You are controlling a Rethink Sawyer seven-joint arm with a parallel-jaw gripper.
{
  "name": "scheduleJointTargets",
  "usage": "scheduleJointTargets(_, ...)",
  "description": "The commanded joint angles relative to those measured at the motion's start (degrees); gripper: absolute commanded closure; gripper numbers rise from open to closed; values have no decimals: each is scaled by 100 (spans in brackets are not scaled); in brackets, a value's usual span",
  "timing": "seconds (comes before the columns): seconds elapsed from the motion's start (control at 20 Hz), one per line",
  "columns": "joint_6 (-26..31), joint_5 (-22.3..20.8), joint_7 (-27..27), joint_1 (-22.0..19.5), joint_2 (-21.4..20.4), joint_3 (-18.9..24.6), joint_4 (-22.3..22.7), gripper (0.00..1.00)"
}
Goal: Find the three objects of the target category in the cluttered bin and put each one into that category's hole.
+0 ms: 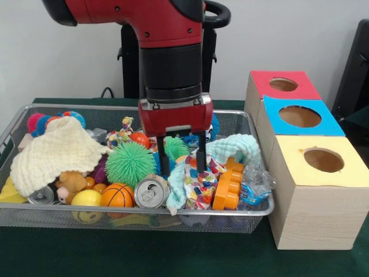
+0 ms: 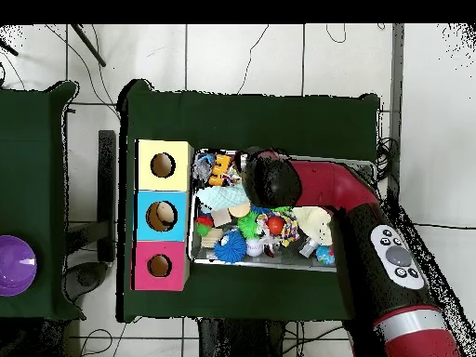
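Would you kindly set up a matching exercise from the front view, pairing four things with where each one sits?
Things:
1. pale-yellow cloth
2. soda can
3. yellow-topped box
4. gripper

Places:
A. outside the wire bin, nearest the camera of the three boxes
B. bin's left part
C. over the patterned cloth
D. at the bin's front rim, beside the basketball

Pairs: 1-B, 2-D, 3-A, 4-C

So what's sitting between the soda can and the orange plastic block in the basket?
In the front view, the floppy multicoloured patterned cloth lies between the soda can and the orange block, with the gripper reaching down just above it.
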Motion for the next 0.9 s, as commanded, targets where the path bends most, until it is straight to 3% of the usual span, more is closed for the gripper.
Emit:
scheduleJointTargets(0.05, 99, -384, -294, -255, -29, 174, 630, 0)
scheduleJointTargets(0.45, -197, -498, 149, -226, -226, 83, 1119, 0)
scheduleJointTargets(0.9, -423, -567, 388, -130, -231, 25, 1343, 0)
